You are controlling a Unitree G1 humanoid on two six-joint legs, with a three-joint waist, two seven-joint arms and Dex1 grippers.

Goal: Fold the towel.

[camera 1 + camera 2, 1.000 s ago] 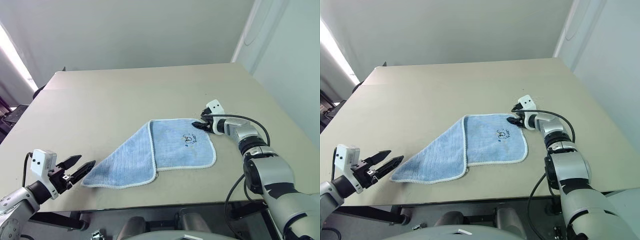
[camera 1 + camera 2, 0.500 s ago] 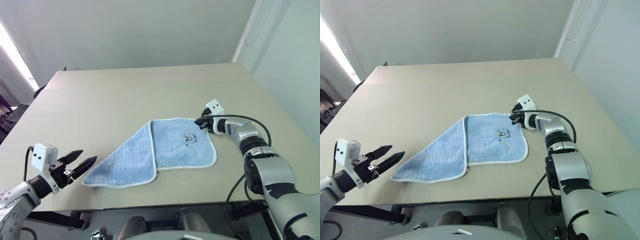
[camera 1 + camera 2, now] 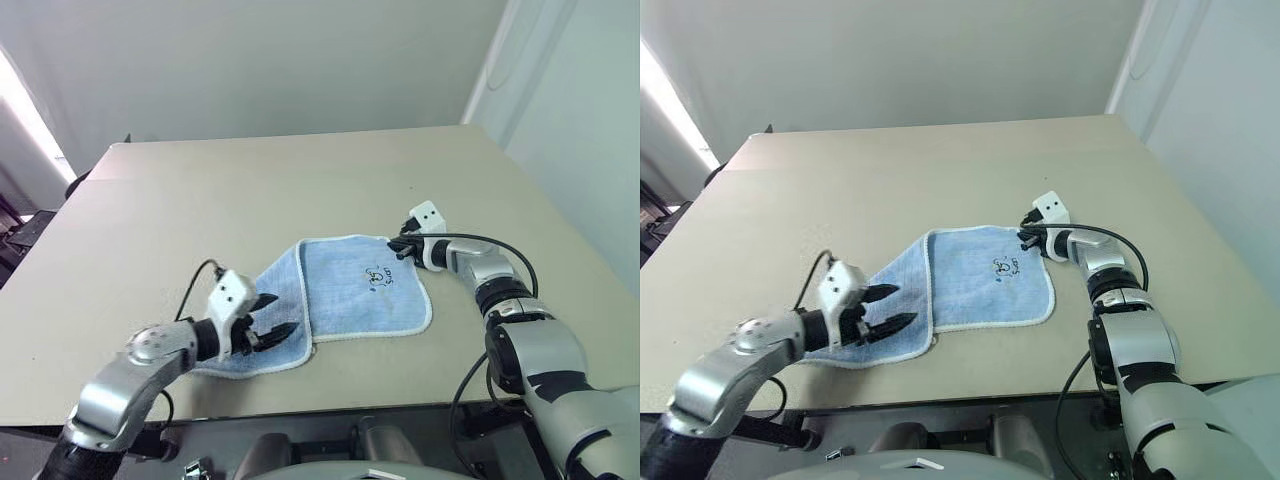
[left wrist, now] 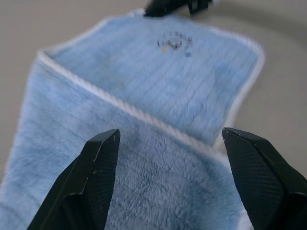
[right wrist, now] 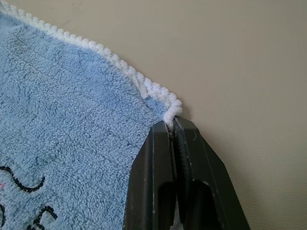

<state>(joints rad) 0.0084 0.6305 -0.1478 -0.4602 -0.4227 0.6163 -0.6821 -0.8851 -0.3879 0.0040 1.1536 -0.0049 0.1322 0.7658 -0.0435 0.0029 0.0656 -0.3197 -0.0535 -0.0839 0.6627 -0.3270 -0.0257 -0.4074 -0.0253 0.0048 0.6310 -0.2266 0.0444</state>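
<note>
Corner pinched on the right, left claw arriving for the second grip

The counter point(image 3: 200, 190) carries the light blue towel point(image 3: 350, 285), lying flat near the front edge with its left part turned over along a white-edged crease; the fold looks barely begun. The right claw point(image 5: 173, 125) is clamped shut on the towel's far right corner, while the left claw point(image 3: 270, 315) hangs with fingers spread over the turned-over left flap, gripping nothing. Next, I judge, the left claw must settle on that flap's edge and close, so both corners can lift together. A second ago the left claw was out past the towel's left tip and the right claw was not fully closed
</note>
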